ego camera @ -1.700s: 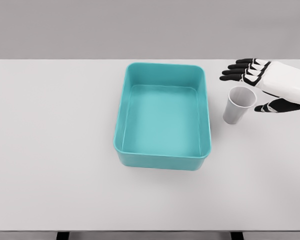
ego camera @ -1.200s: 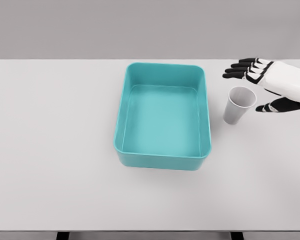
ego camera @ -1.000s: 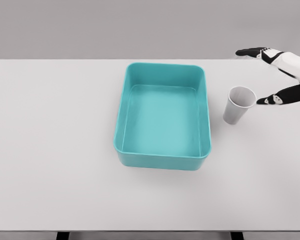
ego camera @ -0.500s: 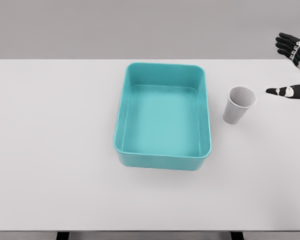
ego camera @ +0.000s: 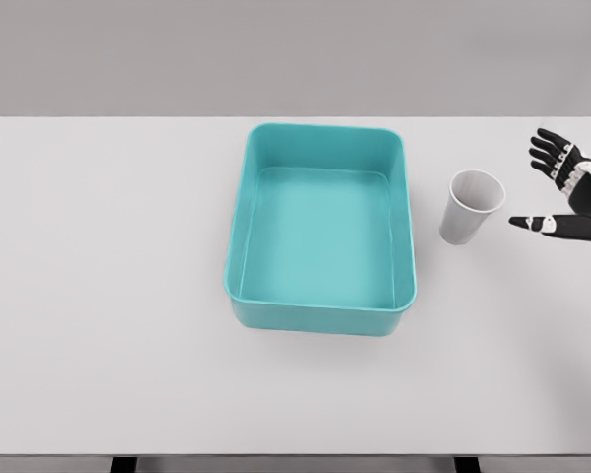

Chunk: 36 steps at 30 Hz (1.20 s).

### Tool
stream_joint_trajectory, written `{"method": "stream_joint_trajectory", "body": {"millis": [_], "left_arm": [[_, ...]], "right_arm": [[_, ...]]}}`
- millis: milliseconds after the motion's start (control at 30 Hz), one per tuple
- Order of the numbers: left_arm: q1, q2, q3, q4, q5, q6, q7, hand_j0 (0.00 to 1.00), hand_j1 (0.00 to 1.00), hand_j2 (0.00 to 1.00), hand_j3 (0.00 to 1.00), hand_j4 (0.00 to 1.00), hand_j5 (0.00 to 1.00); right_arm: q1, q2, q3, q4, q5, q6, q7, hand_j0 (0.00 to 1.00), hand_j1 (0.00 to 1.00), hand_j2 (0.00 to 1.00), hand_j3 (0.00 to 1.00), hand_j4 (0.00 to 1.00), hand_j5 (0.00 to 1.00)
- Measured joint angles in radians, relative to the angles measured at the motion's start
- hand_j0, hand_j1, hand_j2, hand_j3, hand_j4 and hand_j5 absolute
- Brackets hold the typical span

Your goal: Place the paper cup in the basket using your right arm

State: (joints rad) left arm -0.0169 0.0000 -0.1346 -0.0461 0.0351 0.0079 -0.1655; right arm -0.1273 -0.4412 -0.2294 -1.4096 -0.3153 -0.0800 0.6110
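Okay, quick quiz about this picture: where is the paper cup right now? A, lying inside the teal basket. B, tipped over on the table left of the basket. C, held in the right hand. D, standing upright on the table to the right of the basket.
D: the paper cup stands upright on the table, right of the basket, clear of the open right hand.

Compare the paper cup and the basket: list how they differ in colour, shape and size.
Colour: the paper cup is white, the basket teal.
Shape: the paper cup is round and tapers toward its base, the basket is rectangular with rounded corners.
Size: the paper cup is much smaller than the basket and would fit easily inside.
Shared: both stand upright on the white table, open at the top and empty; the cup sits just right of the basket, untouched.
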Motion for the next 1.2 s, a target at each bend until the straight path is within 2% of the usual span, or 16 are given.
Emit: {"method": "stream_joint_trajectory", "body": {"millis": [200, 367, 967, 1200], "left_arm": [[0.000, 0.000, 0.000, 0.000, 0.000, 0.000, 0.000, 1.00, 1.00, 1.00, 1.00, 1.00, 1.00], [0.000, 0.000, 0.000, 0.000, 0.000, 0.000, 0.000, 1.00, 1.00, 1.00, 1.00, 1.00, 1.00], [0.000, 0.000, 0.000, 0.000, 0.000, 0.000, 0.000, 1.00, 1.00, 1.00, 1.00, 1.00, 1.00], [0.000, 0.000, 0.000, 0.000, 0.000, 0.000, 0.000, 1.00, 1.00, 1.00, 1.00, 1.00, 1.00]], "right_arm": [[-0.006, 0.006, 0.044, 0.071, -0.002, -0.007, 0.000, 1.00, 1.00, 1.00, 1.00, 1.00, 1.00], [-0.021, 0.046, 0.060, 0.110, -0.001, -0.007, 0.000, 1.00, 1.00, 1.00, 1.00, 1.00, 1.00], [-0.025, 0.120, 0.065, 0.170, -0.010, -0.007, 0.000, 1.00, 1.00, 1.00, 1.00, 1.00, 1.00], [-0.060, 0.145, 0.067, 0.179, -0.007, -0.007, 0.000, 1.00, 1.00, 1.00, 1.00, 1.00, 1.00]]}}
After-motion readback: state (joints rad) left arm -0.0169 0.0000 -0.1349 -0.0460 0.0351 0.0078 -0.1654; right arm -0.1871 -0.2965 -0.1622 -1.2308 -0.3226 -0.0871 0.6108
